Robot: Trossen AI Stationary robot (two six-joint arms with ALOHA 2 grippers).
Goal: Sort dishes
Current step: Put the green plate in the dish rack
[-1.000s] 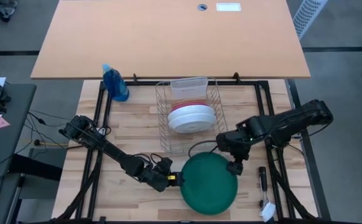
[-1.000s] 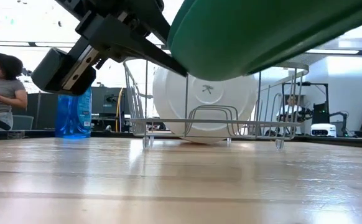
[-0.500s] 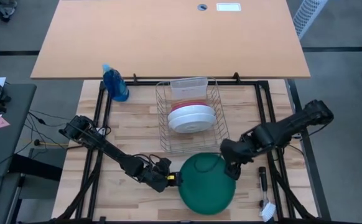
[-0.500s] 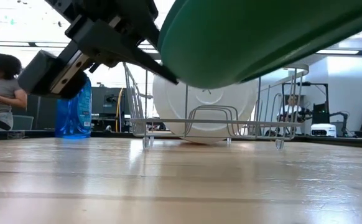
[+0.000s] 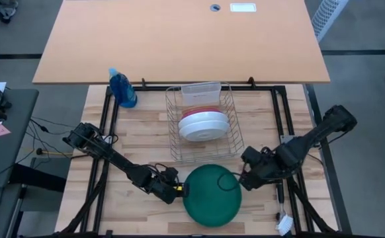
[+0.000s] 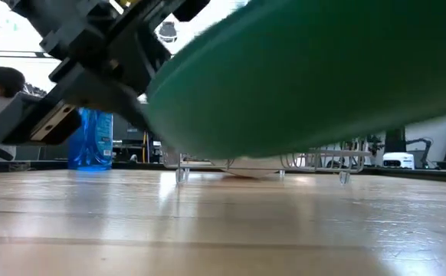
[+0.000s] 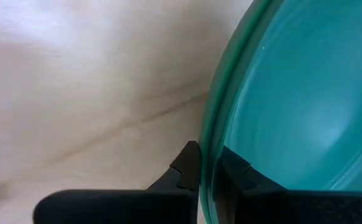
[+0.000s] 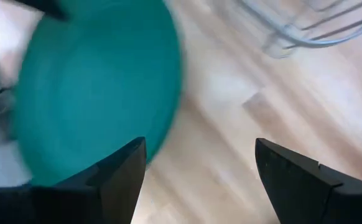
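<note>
Dark green plate (image 5: 212, 196) at table's (image 5: 139, 142) near edge, lifted off wood per low view. Left gripper (image 5: 178, 192) clamped on its rim, pinch clear only in left wrist view. Right gripper (image 5: 244, 178) just beside plate, fingers spread wide, empty. White plates (image 5: 204, 124) in dish rack (image 5: 235, 135).

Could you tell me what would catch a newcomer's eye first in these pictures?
The big dark green plate near the table's front edge, held off the wood with its rim clamped by the left tool. The right tool hangs open beside it. Behind stands the wire rack holding white plates.
</note>
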